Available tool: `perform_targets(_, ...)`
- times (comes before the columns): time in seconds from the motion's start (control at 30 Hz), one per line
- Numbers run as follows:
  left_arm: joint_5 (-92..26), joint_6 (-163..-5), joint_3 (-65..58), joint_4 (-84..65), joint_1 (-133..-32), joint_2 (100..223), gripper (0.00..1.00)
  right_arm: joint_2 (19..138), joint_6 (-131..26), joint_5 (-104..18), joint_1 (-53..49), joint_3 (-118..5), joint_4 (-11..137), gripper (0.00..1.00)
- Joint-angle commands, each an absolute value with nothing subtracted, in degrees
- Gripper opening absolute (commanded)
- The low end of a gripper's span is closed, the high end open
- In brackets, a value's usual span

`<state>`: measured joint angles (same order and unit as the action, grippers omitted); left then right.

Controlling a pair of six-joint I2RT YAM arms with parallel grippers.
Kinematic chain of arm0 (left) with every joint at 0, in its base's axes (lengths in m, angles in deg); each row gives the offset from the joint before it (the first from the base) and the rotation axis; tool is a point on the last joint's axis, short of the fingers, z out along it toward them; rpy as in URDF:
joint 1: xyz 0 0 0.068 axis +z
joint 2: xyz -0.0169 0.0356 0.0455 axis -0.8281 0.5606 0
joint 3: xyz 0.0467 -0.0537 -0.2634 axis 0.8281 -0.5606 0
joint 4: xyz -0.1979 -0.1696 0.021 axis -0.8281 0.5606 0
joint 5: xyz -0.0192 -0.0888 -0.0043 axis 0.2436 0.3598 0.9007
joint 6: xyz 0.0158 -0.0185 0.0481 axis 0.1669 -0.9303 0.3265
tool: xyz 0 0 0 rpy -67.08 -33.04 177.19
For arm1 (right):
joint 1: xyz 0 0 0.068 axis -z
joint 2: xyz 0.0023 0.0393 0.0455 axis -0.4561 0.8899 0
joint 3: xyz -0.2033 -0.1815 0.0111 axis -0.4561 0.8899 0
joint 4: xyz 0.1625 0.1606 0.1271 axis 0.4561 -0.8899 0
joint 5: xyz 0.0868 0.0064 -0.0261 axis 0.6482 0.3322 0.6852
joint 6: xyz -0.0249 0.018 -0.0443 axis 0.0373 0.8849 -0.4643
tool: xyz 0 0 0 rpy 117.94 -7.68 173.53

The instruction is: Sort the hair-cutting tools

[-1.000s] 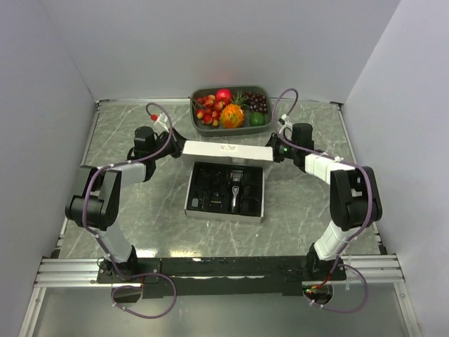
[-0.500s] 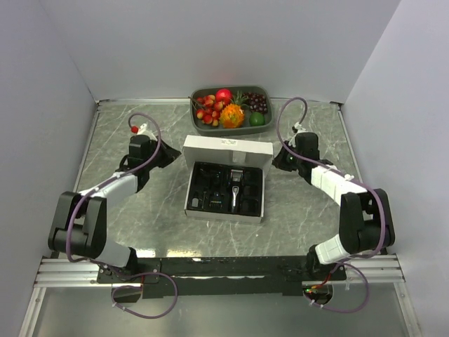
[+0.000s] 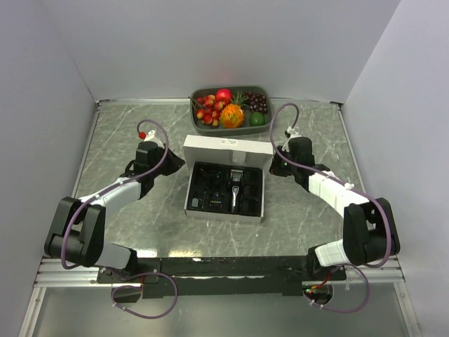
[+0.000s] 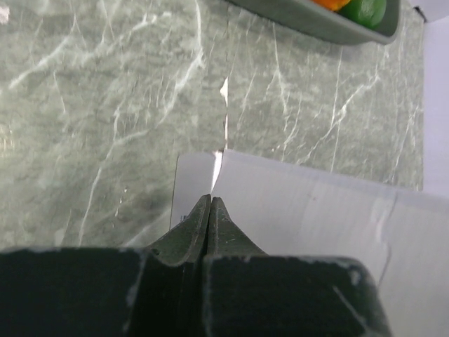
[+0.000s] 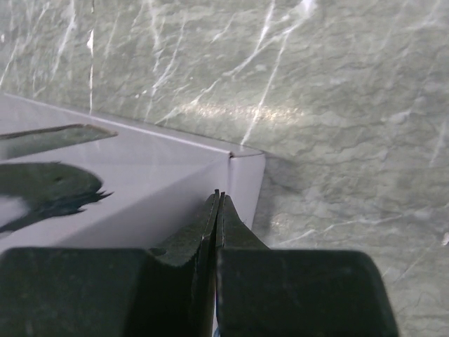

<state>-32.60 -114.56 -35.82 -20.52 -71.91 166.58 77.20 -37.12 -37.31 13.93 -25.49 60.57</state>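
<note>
**Entry: hair-cutting tools, boxed**

**Location.** An open white cardboard box (image 3: 189, 204) sits mid-frame in the top view, on the grey marbled table (image 3: 119, 140). Its lid (image 3: 228, 149) is folded back toward the upper frame, just short of the grey fruit tray (image 3: 231, 130).

**Contents.**
- A slim black-and-silver hair clipper (image 3: 236, 189) lies right of centre in the box, its long axis running up and down the frame.
- Black clipper parts (image 3: 207, 188) fill the compartments to its left. The single pieces are too small to tell apart.
- All the tools appear to be in the box, so sorting looks done, with the lid left to close.

**Left gripper** (image 3: 172, 163) (image 4: 210, 201). The fingers are pressed together with nothing seen between them. It sits at the left end of the lid, and in the wrist view the tips are over the lid's corner. Whether they touch the card cannot be told.

**Right gripper** (image 3: 274, 163) (image 5: 219, 196). The fingers are likewise closed and empty. It sits at the right end of the lid, tips over that corner.

**Governing relation.** The tools lie down-frame and inward of both grippers.
- The right gripper is the nearer to the hair clipper, and the left is nearer to the parts on the left side.
- If the clipper had to come out again, either gripper would probably have to open first, come in over the box and set its jaws across the clipper's long axis.
</note>
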Motion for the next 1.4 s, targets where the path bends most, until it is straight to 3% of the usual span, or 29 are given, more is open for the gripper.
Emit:
perform_targets(0.0, -34.08, -112.68, -36.94, -20.75, -72.34, 163.72, 0.01, 73.35, -37.12, -39.23, 12.55, -24.5, 60.18, 0.0)
perform_targets(0.7, -33.99, -110.92, -36.33, -22.6, -72.95, 164.6, 0.02, 69.66, -36.24, -40.2, 9.12, -22.48, 60.44, 0.0)
perform_targets(1.37, -19.22, -112.07, -40.37, -32.8, -72.95, 165.83, 0.01, 70.01, -37.92, -38.97, 9.03, -22.57, 60.52, 0.0)
